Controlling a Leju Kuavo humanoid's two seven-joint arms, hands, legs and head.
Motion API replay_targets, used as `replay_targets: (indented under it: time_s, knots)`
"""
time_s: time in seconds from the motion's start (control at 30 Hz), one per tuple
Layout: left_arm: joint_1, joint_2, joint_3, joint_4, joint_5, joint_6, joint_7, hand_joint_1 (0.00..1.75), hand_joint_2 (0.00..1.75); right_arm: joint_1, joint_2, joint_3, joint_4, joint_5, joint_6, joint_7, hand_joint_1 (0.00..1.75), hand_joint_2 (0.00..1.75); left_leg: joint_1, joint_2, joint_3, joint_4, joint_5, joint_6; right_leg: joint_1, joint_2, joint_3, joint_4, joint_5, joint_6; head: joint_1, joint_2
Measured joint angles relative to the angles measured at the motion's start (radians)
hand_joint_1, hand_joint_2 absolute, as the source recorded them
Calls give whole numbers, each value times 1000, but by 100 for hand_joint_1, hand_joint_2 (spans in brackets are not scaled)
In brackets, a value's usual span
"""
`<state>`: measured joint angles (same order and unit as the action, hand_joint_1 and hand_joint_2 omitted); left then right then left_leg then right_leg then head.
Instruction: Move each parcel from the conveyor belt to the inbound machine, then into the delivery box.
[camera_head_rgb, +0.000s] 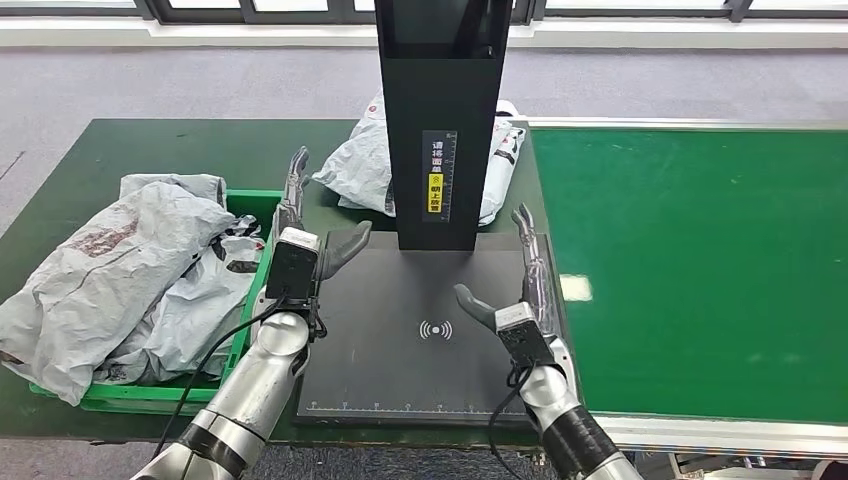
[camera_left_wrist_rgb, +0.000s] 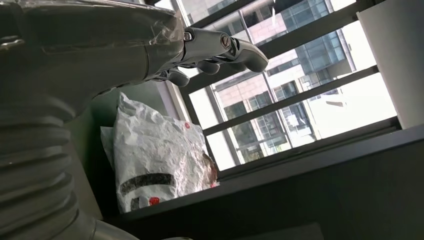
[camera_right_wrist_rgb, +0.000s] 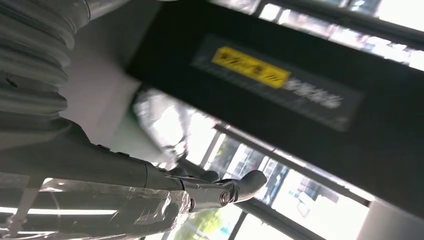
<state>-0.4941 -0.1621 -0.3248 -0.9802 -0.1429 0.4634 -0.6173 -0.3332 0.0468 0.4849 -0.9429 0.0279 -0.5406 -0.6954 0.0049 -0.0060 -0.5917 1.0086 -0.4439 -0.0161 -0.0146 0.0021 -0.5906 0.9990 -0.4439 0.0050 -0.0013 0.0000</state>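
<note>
over the inbound machine (camera_head_rgb: 400, 330), each robot hand, left (camera_head_rgb: 300, 235) and right (camera_head_rgb: 520, 290), spread, holding nothing.

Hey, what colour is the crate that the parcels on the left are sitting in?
Green. The crate shows best in the head view.

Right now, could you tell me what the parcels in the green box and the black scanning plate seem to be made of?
The parcels look like thin grey plastic mailer bags: crinkled, slightly glossy. The green box seems rigid moulded plastic. The scanning plate appears to be smooth matte black, plastic or coated metal; I cannot tell which.
</note>
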Motion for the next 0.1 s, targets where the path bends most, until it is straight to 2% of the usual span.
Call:
replay_targets:
  time_s: [0.1]
  knots:
    - [0,-3,-19,7,14,-1,-23,0,175,25,-34,2,-8,8,-20,-6,0,175,-1,0,0,0,0,0,-1,0,0,0,0,0,0,0]
